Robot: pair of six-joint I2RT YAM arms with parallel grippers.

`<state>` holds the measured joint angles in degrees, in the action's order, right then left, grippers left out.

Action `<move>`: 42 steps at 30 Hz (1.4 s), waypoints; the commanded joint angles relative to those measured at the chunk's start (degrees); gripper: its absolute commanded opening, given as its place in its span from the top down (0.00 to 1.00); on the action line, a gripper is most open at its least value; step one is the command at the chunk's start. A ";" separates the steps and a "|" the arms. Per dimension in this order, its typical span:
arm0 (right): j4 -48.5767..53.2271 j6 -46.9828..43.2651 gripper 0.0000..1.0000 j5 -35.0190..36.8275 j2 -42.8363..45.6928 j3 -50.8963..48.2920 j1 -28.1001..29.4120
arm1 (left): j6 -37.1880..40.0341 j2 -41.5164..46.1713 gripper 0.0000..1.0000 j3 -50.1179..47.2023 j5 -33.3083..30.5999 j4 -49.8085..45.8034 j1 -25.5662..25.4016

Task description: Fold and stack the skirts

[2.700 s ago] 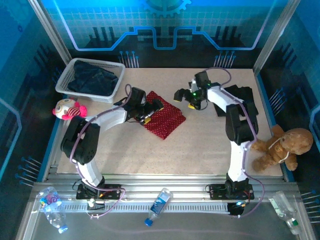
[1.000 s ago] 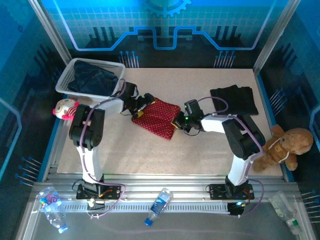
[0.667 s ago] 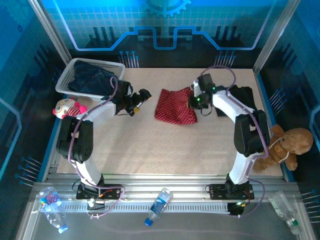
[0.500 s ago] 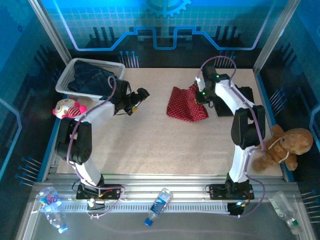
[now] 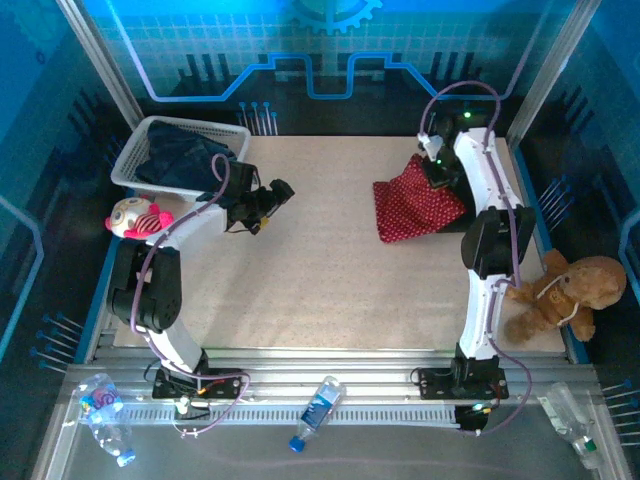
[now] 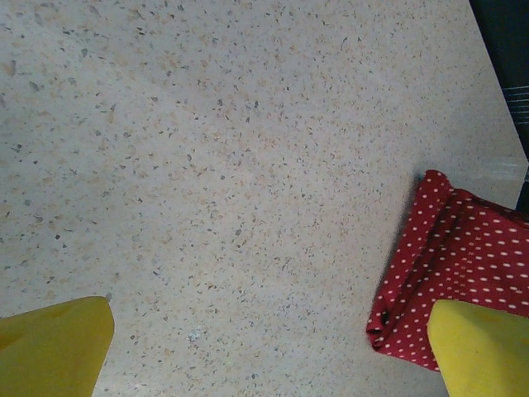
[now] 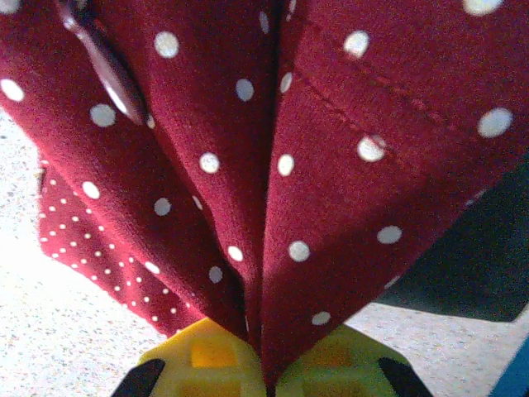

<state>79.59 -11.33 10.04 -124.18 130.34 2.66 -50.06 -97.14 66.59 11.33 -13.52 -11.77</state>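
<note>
The red skirt (image 5: 412,206) with white dots hangs and trails folded at the table's back right. My right gripper (image 5: 438,172) is shut on its upper edge, lifting it. In the right wrist view the red skirt's cloth (image 7: 248,165) is pinched between the yellow fingers (image 7: 198,356), and a patch of the black skirt (image 7: 475,277) shows behind it. My left gripper (image 5: 272,198) stands open over bare table at the left. Its yellow fingertips (image 6: 58,343) are wide apart, with the red skirt (image 6: 463,265) far ahead of them. Dark blue denim skirts (image 5: 185,160) lie in the basket.
The white mesh basket (image 5: 128,162) sits at the back left corner. A pink-and-white plush toy (image 5: 137,217) lies off the table's left edge and a brown teddy bear (image 5: 562,295) at the right edge. Plastic bottles (image 5: 320,408) lie on the front rail.
My right gripper has carried the red skirt from the table's middle up to the back right. The left gripper has drawn back to the left, staying open.
</note>
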 commanded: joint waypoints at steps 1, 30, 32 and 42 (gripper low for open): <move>6.71 -3.12 1.00 -1.48 -2.12 6.93 -3.67 | -0.25 2.13 0.01 0.30 -0.94 -1.99 0.52; -3.40 -18.94 1.00 -9.68 -15.68 15.34 -23.36 | 0.58 3.09 0.01 4.03 -6.40 -11.74 -0.89; -3.49 -17.63 1.00 -9.79 -17.07 15.14 -22.93 | 0.53 3.11 0.01 3.98 -6.99 -11.79 -0.89; -0.35 -17.14 1.00 -18.74 -9.43 15.75 -20.33 | 1.19 2.84 0.01 4.33 -7.96 -11.90 -0.89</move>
<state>77.65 -29.34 -4.62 -139.72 143.98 -18.63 -50.46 -95.83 69.38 4.64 -23.79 -12.27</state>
